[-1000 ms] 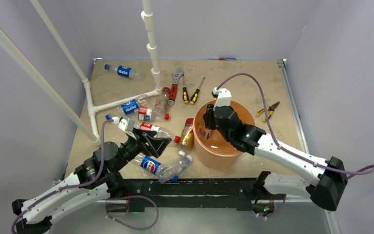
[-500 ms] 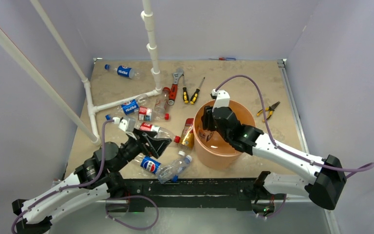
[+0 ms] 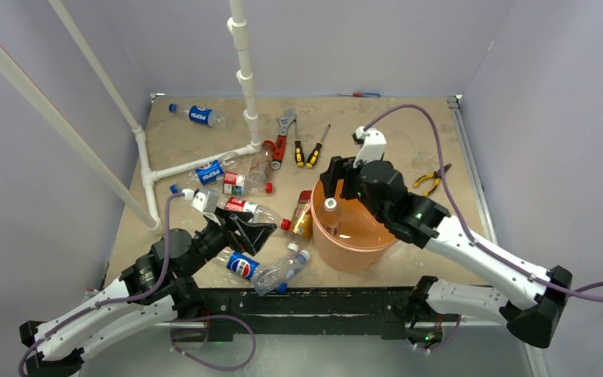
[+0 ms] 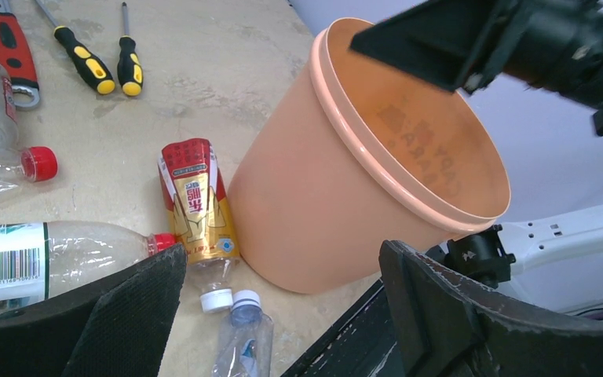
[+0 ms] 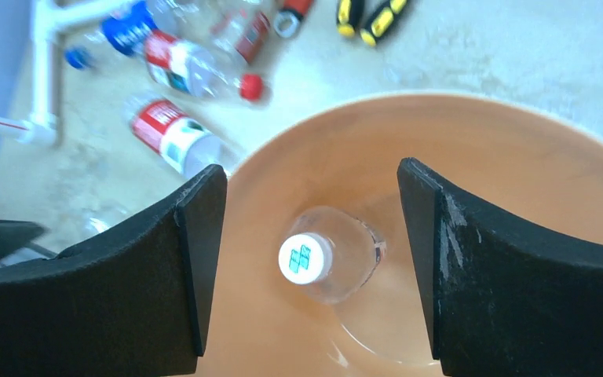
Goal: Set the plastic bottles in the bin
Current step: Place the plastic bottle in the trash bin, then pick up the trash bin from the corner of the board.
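1. Orange plastic, the bin (image 3: 344,250) stands near the middle of the table's (image 3: 408,126) near edge, to the right of the scattered bottles. One white-capped bottle (image 5: 308,258) of clear plastic is inside it, cap up.
2. The right gripper (image 5: 312,174) hangs over the bin's mouth with its fingers (image 5: 165,275) spread wide and nothing in them. The white-capped bottle sits below, in the gap between them, touching neither.
3. The left gripper (image 4: 283,250) is high over the table left of the bin, its fingers also wide apart and empty. A red-labelled bottle (image 4: 63,259) with a red cap lies just past one finger. The amber bottle (image 4: 196,208) lies beyond the gap, just beside the bin's wall.
4. Bottles: one is in the bin and eight lie on the table.
   - One Pepsi bottle (image 3: 200,115) lies in the far left corner, another Pepsi bottle (image 3: 210,170) lies by the white pipe frame (image 3: 196,163), and a third Pepsi bottle (image 3: 243,265) lies at the near edge.
   - Three red-labelled bottles (image 3: 235,184) are clustered left of the bin.
   - There is one amber bottle.
   - One plain clear bottle (image 3: 281,271) lies at the near edge, beside the third Pepsi bottle.
5. Tools:
   - One red-handled wrench (image 3: 283,137) lies far of the bin.
   - Two screwdrivers (image 3: 299,153) lie beside the wrench.
   - One pair of pliers (image 3: 432,177) lies right of the bin.
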Tool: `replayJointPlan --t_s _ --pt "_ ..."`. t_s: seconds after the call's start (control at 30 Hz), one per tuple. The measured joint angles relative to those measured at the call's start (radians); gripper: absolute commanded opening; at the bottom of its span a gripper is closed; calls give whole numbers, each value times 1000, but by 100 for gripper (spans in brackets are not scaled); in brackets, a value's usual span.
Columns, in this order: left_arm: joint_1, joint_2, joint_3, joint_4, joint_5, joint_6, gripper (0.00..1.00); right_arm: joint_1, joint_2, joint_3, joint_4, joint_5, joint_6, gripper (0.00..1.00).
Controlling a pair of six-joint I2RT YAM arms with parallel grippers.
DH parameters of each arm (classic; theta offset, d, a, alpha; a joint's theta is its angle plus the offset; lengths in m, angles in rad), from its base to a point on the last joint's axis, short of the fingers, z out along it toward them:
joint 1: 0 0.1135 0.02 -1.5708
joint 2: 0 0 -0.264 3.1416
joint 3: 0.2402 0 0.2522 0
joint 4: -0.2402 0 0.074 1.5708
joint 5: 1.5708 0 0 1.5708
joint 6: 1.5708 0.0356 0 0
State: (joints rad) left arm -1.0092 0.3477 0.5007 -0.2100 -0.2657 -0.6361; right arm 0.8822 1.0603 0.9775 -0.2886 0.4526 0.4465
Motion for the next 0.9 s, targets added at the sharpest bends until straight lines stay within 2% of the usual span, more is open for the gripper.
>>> replayJointPlan --t_s 0.37,0.6,0.73,0.9 --pt "0 5 0 -16 -11 0 92 0 -146 217 -137 13 -32 86" --pt "0 91 6 -9 -10 0 92 0 -253 170 -250 182 -20 88" --pt "0 133 6 14 -4 -5 92 -6 -260 116 -319 287 24 88" --pt "0 146 6 42 3 -11 92 -30 -243 97 -388 319 69 88"
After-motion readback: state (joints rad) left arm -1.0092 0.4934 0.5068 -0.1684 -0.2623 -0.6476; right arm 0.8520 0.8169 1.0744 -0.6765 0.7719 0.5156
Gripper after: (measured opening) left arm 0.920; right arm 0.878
